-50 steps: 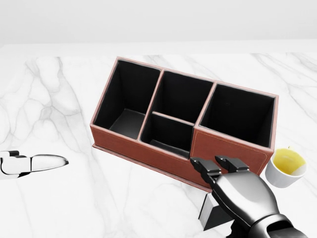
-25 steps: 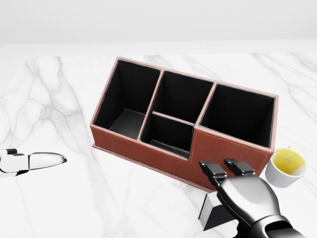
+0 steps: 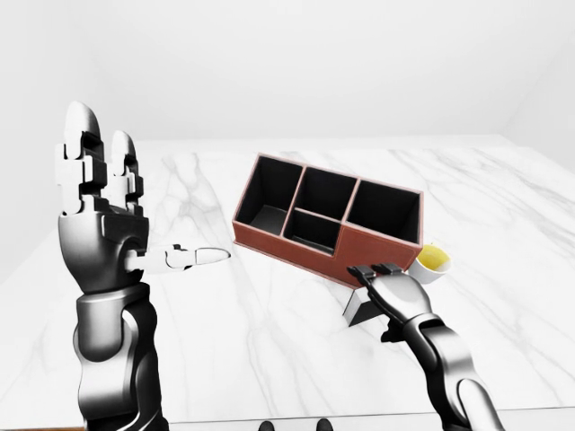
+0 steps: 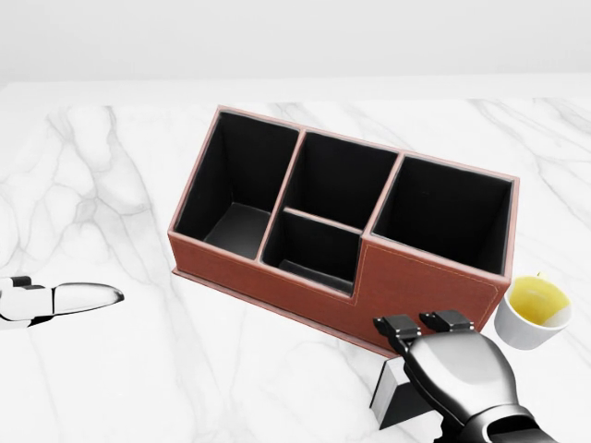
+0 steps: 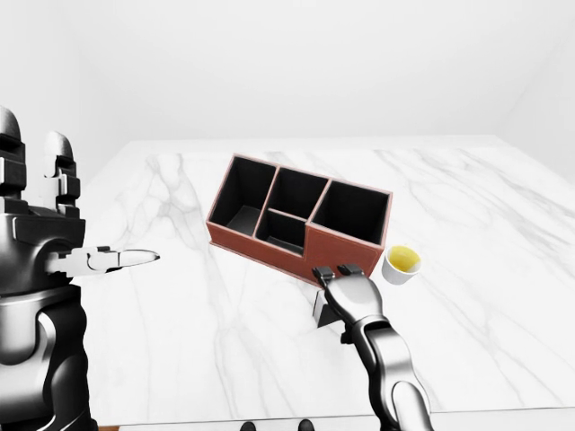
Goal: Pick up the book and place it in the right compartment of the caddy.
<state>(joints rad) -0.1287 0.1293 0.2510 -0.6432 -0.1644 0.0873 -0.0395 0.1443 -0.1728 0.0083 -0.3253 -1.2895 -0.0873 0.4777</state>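
A brown caddy [image 4: 420,277] with black compartments lies at an angle on the white marble table [image 4: 111,369]; its right compartment [image 4: 443,212] holds nothing. The book [image 4: 395,395], a dark and white wedge, stands just below the caddy's right end. My right hand [image 4: 423,325] hovers over it with fingertips curled down near the caddy's lower wall; the hand covers most of the book, and no finger shows closed round it. In the left-eye view my left hand [image 3: 135,206] is raised at the left, fingers straight up and thumb pointing right, holding nothing.
A small white cup [image 4: 533,312] of yellow liquid stands by the caddy's right end, close to my right hand. The table's lower edge [image 3: 269,417] runs near the bottom of the left-eye view.
My right hand has drawn back toward the bottom right of the head view, its fingertips now lower against the caddy wall. The left thumb has barely shifted.
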